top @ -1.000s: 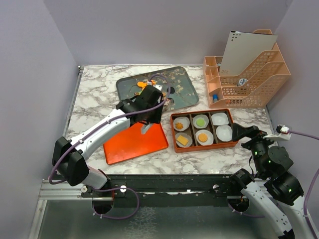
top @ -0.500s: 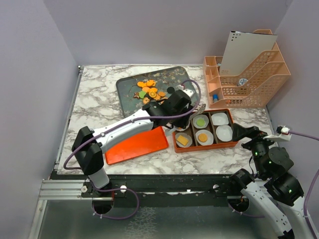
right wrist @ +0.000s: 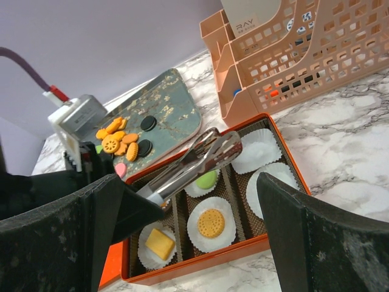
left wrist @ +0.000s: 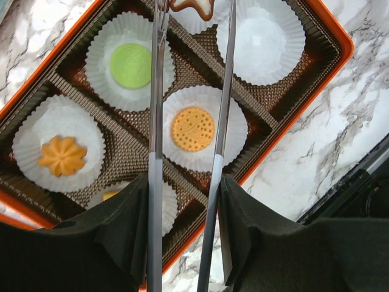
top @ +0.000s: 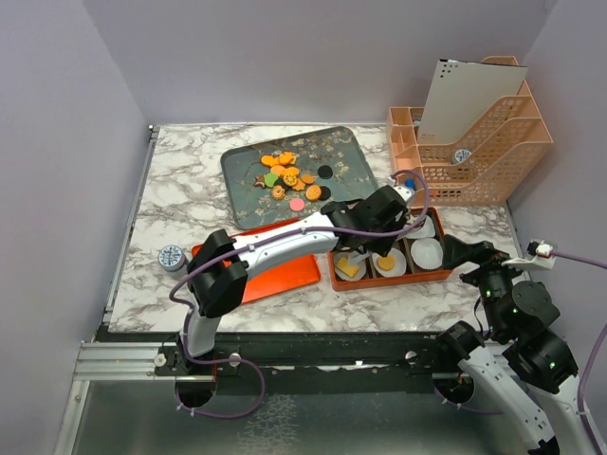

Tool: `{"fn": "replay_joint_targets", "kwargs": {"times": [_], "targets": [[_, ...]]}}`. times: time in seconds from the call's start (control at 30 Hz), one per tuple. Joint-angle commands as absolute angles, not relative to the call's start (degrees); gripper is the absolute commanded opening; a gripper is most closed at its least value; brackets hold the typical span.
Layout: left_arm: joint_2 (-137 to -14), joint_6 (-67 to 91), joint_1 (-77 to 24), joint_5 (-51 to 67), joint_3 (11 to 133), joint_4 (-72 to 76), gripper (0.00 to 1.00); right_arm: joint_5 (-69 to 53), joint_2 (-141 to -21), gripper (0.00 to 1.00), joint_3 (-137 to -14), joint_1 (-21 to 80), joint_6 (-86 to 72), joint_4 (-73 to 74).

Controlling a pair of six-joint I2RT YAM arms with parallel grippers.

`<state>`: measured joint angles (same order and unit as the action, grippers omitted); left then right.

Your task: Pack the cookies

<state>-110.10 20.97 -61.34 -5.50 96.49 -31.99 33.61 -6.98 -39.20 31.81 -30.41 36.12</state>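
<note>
Reaching over the orange box [top: 394, 281] at 4 o'clock on the worktop [top: 180, 180] with the left hand [left wrist: 185, 182], clamped on a pair of metal tongs [left wrist: 155, 91]. Pinching a star cookie [left wrist: 192, 5] between the tong tips, over the end cup of the green cookie's row. Cannot tell whether the star touches that cup.

Sitting in paper cups already: a green cookie [left wrist: 130, 65], a round orange cookie [left wrist: 192, 129], a flower-shaped orange one [left wrist: 62, 156], a yellow square [right wrist: 160, 244]. Beside the round orange cookie, an empty paper cup [left wrist: 267, 36].

Heaped at 12 o'clock on the dark tray [top: 351, 152]: the loose cookies [top: 287, 175], mostly orange, some black, one pink, one green.

Parked at 3 o'clock of the box: the right hand [right wrist: 188, 182], fingers spread wide, holding nothing.

Lying at 9 o'clock of the box: an orange lid [top: 285, 270], partly under the left arm. Standing at 1 o'clock: a peach file rack [top: 474, 142].
</note>
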Motion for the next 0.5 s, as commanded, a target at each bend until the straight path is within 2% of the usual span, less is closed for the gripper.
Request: {"fn": "replay_joint_targets", "kwargs": {"times": [0.0, 0.3, 0.47], "targets": [[-114.4, 19.0, -62.2, -5.9, 101.6, -29.8, 0.16, 32.8, -6.1, 1.0, -38.6, 31.7, -29.8, 35.5], [-120.2, 17.2, -62.8, -7.0, 107.0, -29.8, 0.21, 32.9, -6.3, 1.0, -38.6, 31.7, -29.8, 35.4], [-121.8, 17.2, -62.9, -8.0, 108.3, -29.8, 0.36, 32.9, -6.4, 1.0, -38.6, 31.7, -29.8, 35.5]]}}
